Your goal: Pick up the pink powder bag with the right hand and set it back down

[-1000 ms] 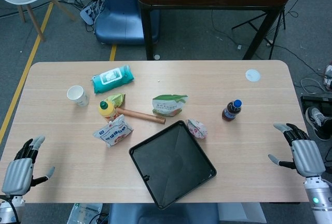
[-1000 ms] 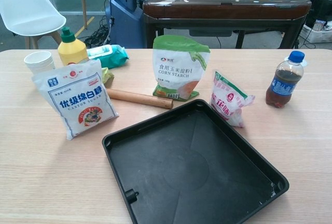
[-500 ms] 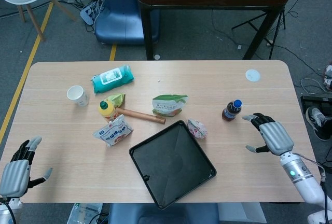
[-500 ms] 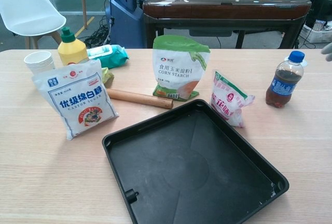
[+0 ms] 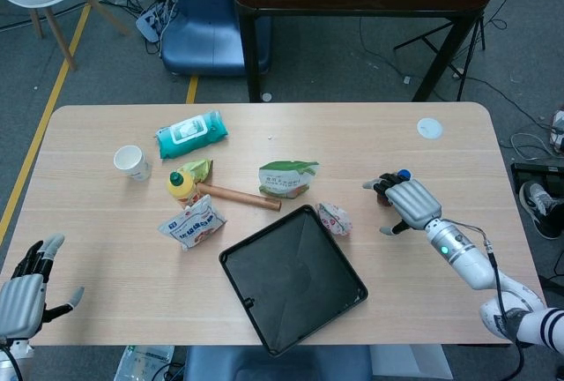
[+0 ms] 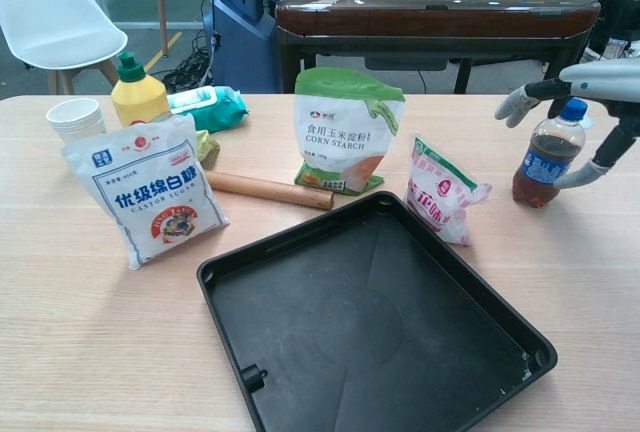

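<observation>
The pink powder bag stands upright by the far right corner of the black tray. My right hand hovers open, fingers spread, over the dark drink bottle, to the right of the pink bag and apart from it. In the head view the hand covers most of the bottle. My left hand is open at the table's near left edge, holding nothing.
A corn starch bag stands behind the tray. Left of it lie a rolling pin, a white sugar bag, a yellow bottle, a paper cup and a teal wipes pack. A white lid lies far right.
My right hand has swept left and forward from the table's right edge to above the drink bottle, nearer the pink bag. The left hand has drawn back slightly. The objects have not moved.
</observation>
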### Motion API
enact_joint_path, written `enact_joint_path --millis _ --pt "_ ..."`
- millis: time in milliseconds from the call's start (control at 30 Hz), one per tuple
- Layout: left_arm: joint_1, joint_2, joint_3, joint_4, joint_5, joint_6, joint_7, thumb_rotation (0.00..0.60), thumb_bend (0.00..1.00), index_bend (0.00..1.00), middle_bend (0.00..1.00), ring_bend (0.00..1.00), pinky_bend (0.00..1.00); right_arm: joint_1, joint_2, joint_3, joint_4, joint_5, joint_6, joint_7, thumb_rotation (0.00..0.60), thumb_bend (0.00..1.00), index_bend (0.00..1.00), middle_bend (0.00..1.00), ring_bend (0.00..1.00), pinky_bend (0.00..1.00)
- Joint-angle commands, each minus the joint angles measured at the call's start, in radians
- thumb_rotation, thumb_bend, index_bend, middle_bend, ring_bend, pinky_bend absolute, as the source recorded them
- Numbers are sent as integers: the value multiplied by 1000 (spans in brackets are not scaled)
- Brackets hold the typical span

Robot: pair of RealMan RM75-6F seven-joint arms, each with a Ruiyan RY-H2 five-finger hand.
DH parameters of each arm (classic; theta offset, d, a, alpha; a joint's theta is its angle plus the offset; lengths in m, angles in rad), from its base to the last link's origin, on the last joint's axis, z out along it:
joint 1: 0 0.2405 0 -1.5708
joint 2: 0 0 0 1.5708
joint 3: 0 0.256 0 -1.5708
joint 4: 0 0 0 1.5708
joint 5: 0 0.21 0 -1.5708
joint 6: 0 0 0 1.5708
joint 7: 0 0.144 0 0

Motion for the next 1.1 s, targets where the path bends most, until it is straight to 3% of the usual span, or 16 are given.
enact_joint_path --millis 33,400,1100 --pt "2 1 -1 -3 -2 2 4 600 227 79 92 27 130 36 -53 -17 66 -56 14 63 600 122 178 244 133 205" --pt "9 6 -1 -17 -5 7 23 600 227 79 92 27 130 97 -167 -91 247 -164 80 231 600 122 178 251 133 205" --pt "8 8 -3 -50 -7 5 70 600 227 79 92 27 129 199 -363 -190 560 -243 119 368 600 122 189 262 133 205"
